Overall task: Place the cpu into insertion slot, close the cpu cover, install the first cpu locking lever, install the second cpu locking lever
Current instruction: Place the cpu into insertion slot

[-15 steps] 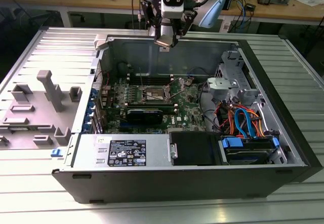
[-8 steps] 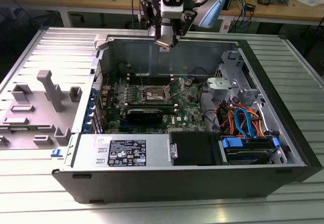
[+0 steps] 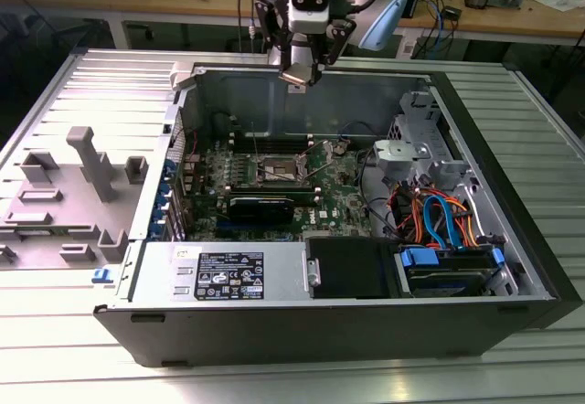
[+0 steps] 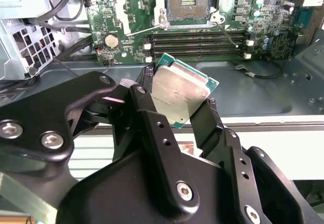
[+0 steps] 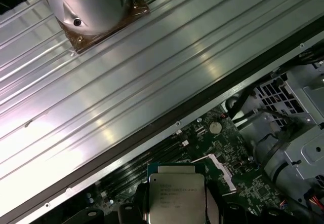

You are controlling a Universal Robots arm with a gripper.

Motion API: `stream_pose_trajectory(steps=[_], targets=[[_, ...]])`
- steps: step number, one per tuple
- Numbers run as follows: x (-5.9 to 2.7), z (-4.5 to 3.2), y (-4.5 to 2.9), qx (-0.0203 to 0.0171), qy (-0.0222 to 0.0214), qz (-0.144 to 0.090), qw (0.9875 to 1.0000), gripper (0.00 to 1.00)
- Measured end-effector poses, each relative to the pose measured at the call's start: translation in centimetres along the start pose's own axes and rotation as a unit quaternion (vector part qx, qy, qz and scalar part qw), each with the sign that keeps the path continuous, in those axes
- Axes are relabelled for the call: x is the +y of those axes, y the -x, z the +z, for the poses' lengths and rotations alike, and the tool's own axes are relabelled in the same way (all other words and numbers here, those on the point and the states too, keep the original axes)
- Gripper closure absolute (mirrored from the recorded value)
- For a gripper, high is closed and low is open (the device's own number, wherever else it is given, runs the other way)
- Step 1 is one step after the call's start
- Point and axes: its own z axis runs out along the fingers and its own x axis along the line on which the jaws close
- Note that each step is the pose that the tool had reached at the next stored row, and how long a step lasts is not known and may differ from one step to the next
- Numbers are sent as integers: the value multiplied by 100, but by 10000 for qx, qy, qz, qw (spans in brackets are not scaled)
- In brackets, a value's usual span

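Currently step one of four | black gripper (image 4: 178,91) clamped on flat square silver-topped cpu (image 4: 183,101) | dark silver-rimmed square insertion slot (image 4: 188,3) empty, well ahead of that grip | closing and locking not yet done

Brightly lit from overhead in the exterior view, washing out the ribbed tabletop (image 3: 64,349) toward the exterior view's left. Dim inside the computer case (image 3: 320,331). Streaked with white glare along the tabletop's ridges in the first wrist view. Soft sheen on the cpu (image 4: 179,95) in the second wrist view.
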Motion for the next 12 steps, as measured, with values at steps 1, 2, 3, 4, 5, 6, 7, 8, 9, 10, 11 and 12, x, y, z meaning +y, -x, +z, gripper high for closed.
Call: stream_pose_trajectory(steps=[1,2,3,4,5,6,7,8,9,10,11,12], targets=[[0,0,0,-2,0,17,10000,45],[0,0,0,-3,0,35,10000,45],[0,1,0,-5,1,56,10000,45],[0,1,0,-7,1,73,10000,45],[0,2,0,-8,2,90,10000,45],[0,2,0,-9,2,105,9999,45],[0,3,0,-12,3,130,9999,45],[0,3,0,-13,3,147,9999,45],[0,4,0,-15,3,163,9999,45],[0,4,0,-16,3,179,9998,45],[0,5,0,-18,4,195,9998,45],[0,5,0,-19,4,210,9998,45]])
